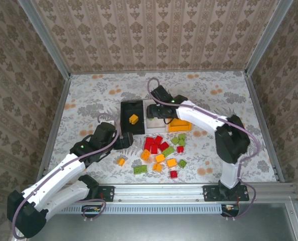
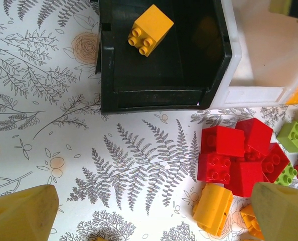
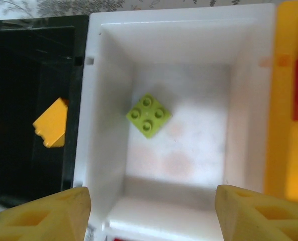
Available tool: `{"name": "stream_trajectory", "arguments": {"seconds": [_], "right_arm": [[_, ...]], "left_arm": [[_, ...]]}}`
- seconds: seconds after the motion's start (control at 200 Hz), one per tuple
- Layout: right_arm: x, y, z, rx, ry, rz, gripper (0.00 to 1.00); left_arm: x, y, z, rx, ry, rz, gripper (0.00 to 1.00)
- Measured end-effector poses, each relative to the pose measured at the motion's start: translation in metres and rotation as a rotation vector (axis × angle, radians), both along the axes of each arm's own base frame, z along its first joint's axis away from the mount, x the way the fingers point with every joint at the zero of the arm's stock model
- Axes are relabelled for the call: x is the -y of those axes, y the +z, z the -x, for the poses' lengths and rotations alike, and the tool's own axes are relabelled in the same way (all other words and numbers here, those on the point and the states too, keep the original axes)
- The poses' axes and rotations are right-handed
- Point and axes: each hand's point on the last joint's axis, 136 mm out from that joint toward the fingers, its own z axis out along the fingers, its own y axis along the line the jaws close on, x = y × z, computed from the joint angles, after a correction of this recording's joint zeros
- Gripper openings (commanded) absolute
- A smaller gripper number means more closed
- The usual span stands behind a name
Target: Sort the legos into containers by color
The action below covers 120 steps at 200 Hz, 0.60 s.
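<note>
My right jaws stand wide and empty above the white bin, one tip near each side wall; a green brick lies on its floor between them. My left jaws gape wide over bare surface, black bin rim ahead, red bricks beside the right tip.

The black bin, white bin and orange bin stand wall to wall, with no passage between them. The right arm spans above the white bin and blocks approach from the right. The lego pile crowds the table just near of the bins. Open table lies far of the bins and at far left.
</note>
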Motion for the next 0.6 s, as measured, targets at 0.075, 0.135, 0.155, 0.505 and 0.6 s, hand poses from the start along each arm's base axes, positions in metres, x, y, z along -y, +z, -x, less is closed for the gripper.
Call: {"name": "stream_trajectory", "arguments": {"seconds": [0.075, 0.135, 0.155, 0.505, 0.6], "right_arm": [[0.014, 0.016, 0.021, 0.03, 0.0, -0.024, 0.69], [0.026, 0.025, 0.039, 0.047, -0.004, -0.044, 0.69], [0.031, 0.025, 0.045, 0.048, -0.004, -0.046, 0.69], [0.105, -0.063, 0.138, -0.116, -0.044, 0.067, 0.7], [0.108, -0.078, 0.147, -0.156, -0.041, 0.076, 0.69]], "left_arm": [[0.0, 0.001, 0.0, 0.004, 0.0, 0.003, 1.0], [0.001, 0.002, -0.002, 0.009, 0.001, 0.007, 1.0], [0.001, 0.002, -0.002, 0.01, 0.001, 0.008, 1.0], [0.003, -0.008, -0.008, 0.005, 0.021, 0.021, 1.0], [0.003, -0.013, -0.008, -0.01, 0.023, 0.013, 1.0]]}}
